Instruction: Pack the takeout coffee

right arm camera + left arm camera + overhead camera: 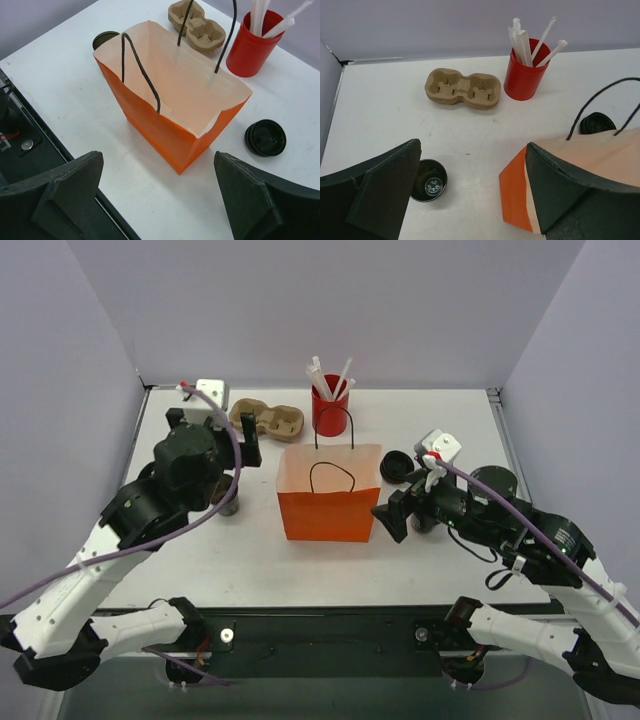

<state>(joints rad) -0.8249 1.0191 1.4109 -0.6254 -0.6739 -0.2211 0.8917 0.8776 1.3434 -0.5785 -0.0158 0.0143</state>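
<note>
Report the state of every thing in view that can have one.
Orange bag, upright, mouth open, nothing seen inside.
Left cup, upright on the table, no lid.
Right cup, mostly hidden under the right arm.
Black lid, flat on the table, on no cup.
Cup carrier, both holes empty.
Red cup, upright, holding straws.
Left pincer, open, empty.
Right pincer, open, empty.
</note>
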